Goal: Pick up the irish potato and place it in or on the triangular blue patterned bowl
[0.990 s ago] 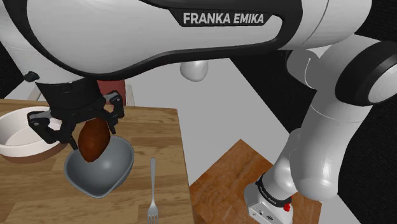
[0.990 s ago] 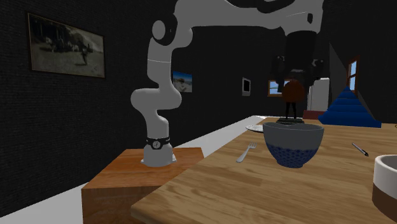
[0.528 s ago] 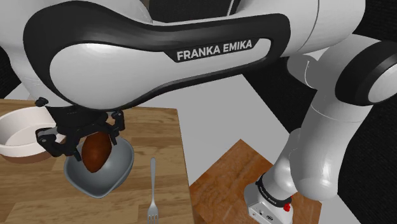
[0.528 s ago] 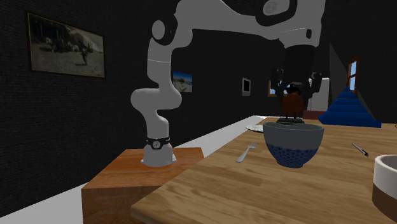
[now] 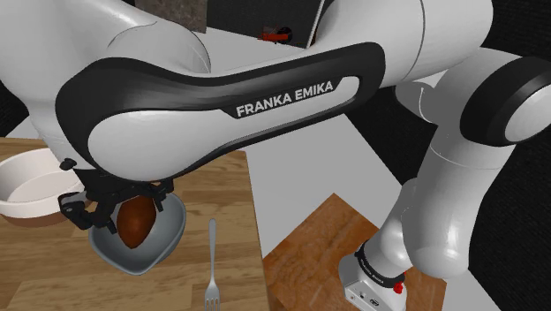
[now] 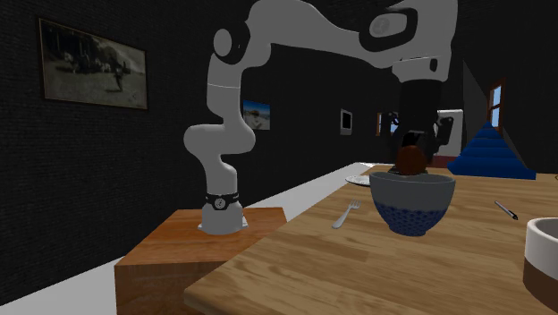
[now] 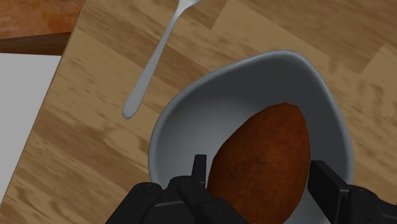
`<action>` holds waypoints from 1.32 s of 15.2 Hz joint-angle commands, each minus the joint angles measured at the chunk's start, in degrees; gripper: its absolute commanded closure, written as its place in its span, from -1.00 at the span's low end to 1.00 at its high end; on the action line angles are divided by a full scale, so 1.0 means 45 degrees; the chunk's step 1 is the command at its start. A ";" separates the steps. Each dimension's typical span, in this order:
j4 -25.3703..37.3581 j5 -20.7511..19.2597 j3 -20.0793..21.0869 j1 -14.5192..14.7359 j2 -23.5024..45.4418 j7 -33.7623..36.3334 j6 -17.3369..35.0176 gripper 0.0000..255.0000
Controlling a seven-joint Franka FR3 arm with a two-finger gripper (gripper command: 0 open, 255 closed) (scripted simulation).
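Observation:
The brown potato point(image 5: 134, 223) hangs at the rim of the grey triangular bowl point(image 5: 169, 231), well over its floor, with my gripper point(image 5: 132, 231) shut on it. In the wrist view the fingers clasp the potato point(image 7: 261, 159) on both sides, and the bowl's grey inner wall point(image 7: 191, 127) curves around it. From the second exterior view the bowl point(image 6: 413, 210) shows a blue patterned lower half. There, most of the potato point(image 6: 411, 159) rises above the rim, under the gripper point(image 6: 413, 163).
A silver fork point(image 5: 212, 265) lies on the wooden table beside the bowl, towards the stand point(image 5: 327, 238). A white bowl point(image 5: 26, 185) sits at the shoulder view's left. A blue pyramid point(image 6: 490, 152) and a pen point(image 6: 506, 210) lie farther off.
The arm has come down. The gripper has lowered the potato from above the bowl's rim down to it, and the fingers stay shut on it.

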 commanded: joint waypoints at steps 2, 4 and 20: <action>-0.0010 -0.0006 -0.0003 -0.0001 0.0008 -0.0001 0.0022 1.00; -0.0010 -0.0006 -0.0003 -0.0001 0.0008 -0.0001 0.0022 1.00; 0.1664 0.0037 0.0068 0.0189 0.0046 -0.0071 -0.1608 -1.00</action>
